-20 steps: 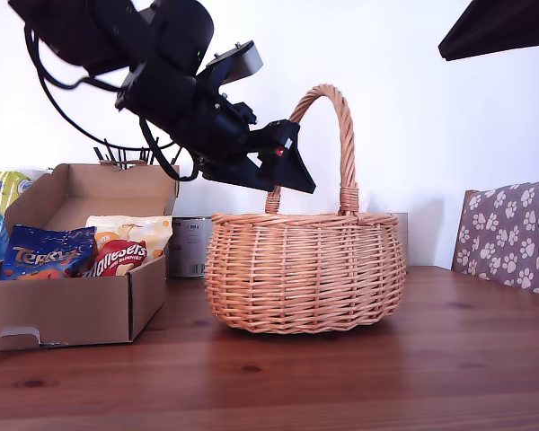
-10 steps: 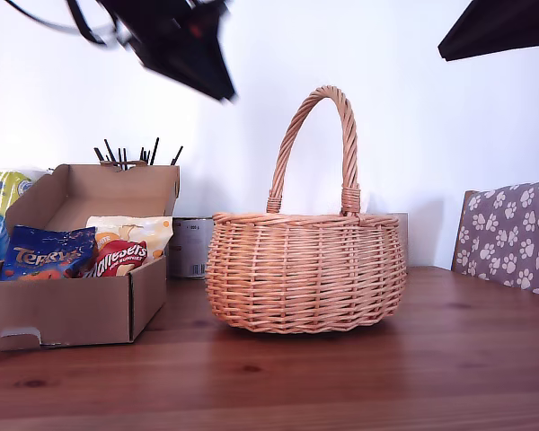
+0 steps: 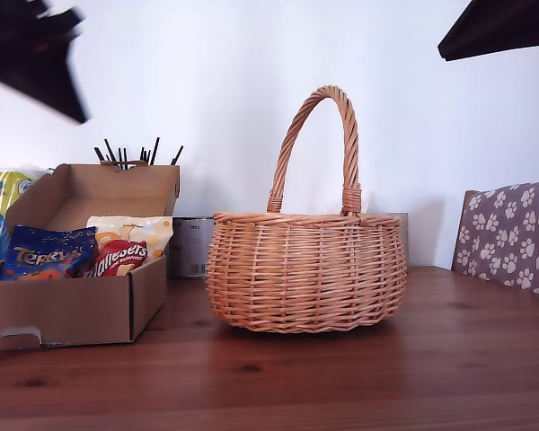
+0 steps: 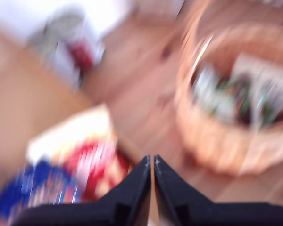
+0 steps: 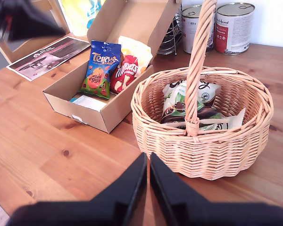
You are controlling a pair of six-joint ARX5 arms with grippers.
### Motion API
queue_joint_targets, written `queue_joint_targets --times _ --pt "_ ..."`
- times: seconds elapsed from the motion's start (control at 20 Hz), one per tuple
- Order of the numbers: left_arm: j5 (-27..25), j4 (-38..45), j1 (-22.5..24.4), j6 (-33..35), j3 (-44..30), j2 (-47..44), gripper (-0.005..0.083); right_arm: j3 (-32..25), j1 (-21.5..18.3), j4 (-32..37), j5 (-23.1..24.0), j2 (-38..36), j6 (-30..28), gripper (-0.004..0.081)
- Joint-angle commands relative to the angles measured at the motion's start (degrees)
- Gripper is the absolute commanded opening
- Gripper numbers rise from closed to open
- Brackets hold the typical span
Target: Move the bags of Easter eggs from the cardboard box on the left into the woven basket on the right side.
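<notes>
Cardboard box (image 5: 104,101): sitting at 9 o'clock of the basket in the exterior view, holding a dark blue bag (image 5: 100,68) and a cream-orange bag (image 5: 129,66), both glossy.
Woven basket (image 5: 212,146): holding a white bag (image 5: 205,92) and a green-white bag (image 5: 177,101).
My first gripper (image 4: 152,162): jaws are staying together, empty.
My second gripper (image 5: 147,160): jaws are staying together, empty.

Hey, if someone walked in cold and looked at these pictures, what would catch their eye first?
The big woven basket with its tall arched handle, mid-table, already holding a few bags. Next, on the exterior view's left, the open cardboard box with a blue bag and a red-logo bag inside.
</notes>
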Motion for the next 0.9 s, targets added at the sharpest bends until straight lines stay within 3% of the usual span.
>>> queue_joint_targets --times 0.0,0.15,0.3,0.35,0.45,0.5,0.55,0.85 --pt "1.77 1.33 3.19 0.22 -2.75 -2.97 -0.0019 0.13 0.26 0.26 -0.15 -0.04 -0.13 -0.0012" --pt "4.26 1.7 7.21 1.2 -5.64 -4.35 -0.0019 0.13 0.26 0.26 -0.15 -0.04 -0.13 -0.0012" --pt "4.26 0.55 8.04 1.25 -5.95 -2.78 0.0017 0.13 0.26 0.24 -0.15 -0.04 -0.13 -0.0012" --pt "4.26 0.66 8.04 1.01 -5.95 -2.21 0.0135 0.13 0.26 0.24 -0.15 -0.04 -0.13 -0.0012" --pt "2.75 3.69 7.93 -5.51 -5.92 -0.37 0.0644 0.13 0.26 0.22 -0.15 -0.04 -0.13 -0.0012" --pt "1.31 5.42 7.89 -9.27 -5.92 0.61 0.0813 0.13 0.26 0.24 -0.15 -0.04 -0.13 -0.0012" --pt "-0.11 7.32 7.69 -12.24 -5.88 1.9 0.0759 0.13 0.26 0.24 -0.15 -0.04 -0.13 -0.0012" --pt "-7.45 11.34 5.42 -21.66 -1.81 10.86 0.0758 0.13 0.26 0.28 -0.15 -0.04 -0.11 -0.0012"
